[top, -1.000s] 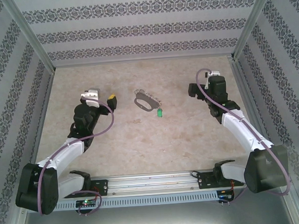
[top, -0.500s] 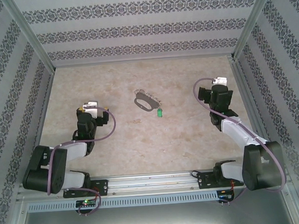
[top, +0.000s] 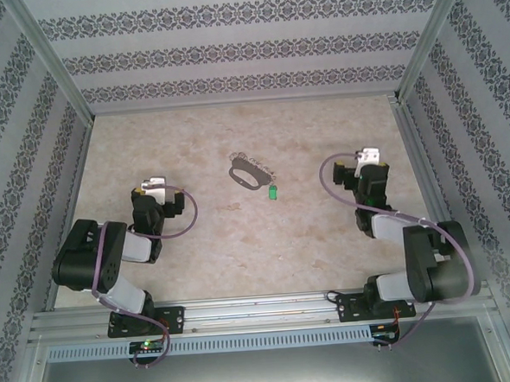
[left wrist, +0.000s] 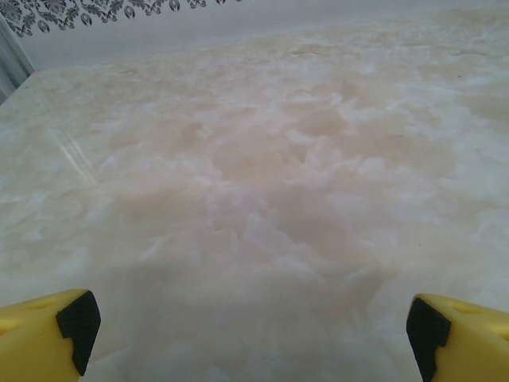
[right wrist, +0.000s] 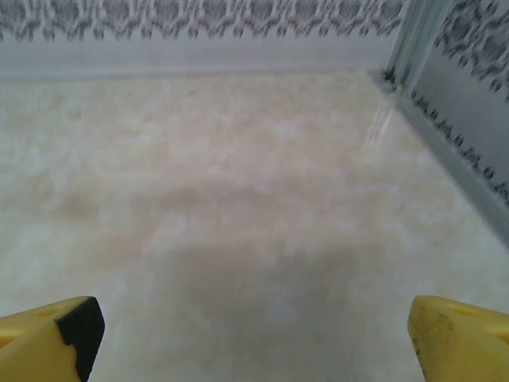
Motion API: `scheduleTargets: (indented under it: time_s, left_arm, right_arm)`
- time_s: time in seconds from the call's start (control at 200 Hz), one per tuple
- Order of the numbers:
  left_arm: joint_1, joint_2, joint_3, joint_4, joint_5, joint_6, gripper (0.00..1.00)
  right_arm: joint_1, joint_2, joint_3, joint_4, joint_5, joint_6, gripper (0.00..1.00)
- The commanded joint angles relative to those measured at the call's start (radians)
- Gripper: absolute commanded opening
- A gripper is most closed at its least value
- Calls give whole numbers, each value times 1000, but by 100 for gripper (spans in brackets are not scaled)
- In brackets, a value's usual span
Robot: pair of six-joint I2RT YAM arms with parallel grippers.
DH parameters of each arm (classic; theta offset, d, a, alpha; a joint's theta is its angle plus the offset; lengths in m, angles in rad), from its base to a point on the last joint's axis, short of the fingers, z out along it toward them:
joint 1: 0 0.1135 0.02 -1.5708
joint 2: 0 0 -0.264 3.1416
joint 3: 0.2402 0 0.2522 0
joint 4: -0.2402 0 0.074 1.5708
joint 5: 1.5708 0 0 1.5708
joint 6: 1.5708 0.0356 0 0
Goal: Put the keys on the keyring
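We note the green-headed key (top: 273,192) lying flat on the marbled table (top: 206,237), mid-field, just beside the near-right end of the grey keyring (top: 246,172); we cannot tell whether the two touch. Both arms sit folded close to their bases, the left gripper (left wrist: 253,322) well apart to the left of the pair, the right gripper (right wrist: 254,328) well apart to the right. In each wrist view the yellow fingers (left wrist: 40,334) stand spread wide, holding nothing.
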Motion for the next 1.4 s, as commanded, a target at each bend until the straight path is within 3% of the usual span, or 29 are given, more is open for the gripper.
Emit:
scheduleTargets:
  time_s: [0.0, 0.04, 0.13, 0.295, 0.36, 0.6, 0.734, 1.399]
  left_arm:
    - [24, -1, 12, 65, 58, -16, 100]
    - [30, 1, 15, 64, 73, -19, 100]
    - [44, -3, 35, 15, 107, -24, 100]
    - [78, -5, 86, -83, 165, -46, 100]
    - [97, -7, 124, -165, 184, -70, 100]
    - [112, 0, 122, -150, 191, -81, 100]
    - [112, -2, 124, -156, 187, -81, 100]
    - [109, -3, 118, -144, 161, -88, 100]
  right_arm:
    - [17, 151, -112, 454, -70, -43, 98]
    - [17, 156, -117, 466, -77, -44, 98]
    - [2, 89, -44, 212, -130, -47, 98]
    - [-36, 101, 50, 82, -180, -15, 98]
    - [-42, 112, 41, 114, -190, -7, 98]
    - [-43, 108, 46, 98, -192, -9, 98]
    - [1, 103, 32, 120, -74, -28, 98]
    - [-26, 106, 48, 91, -134, -12, 98]
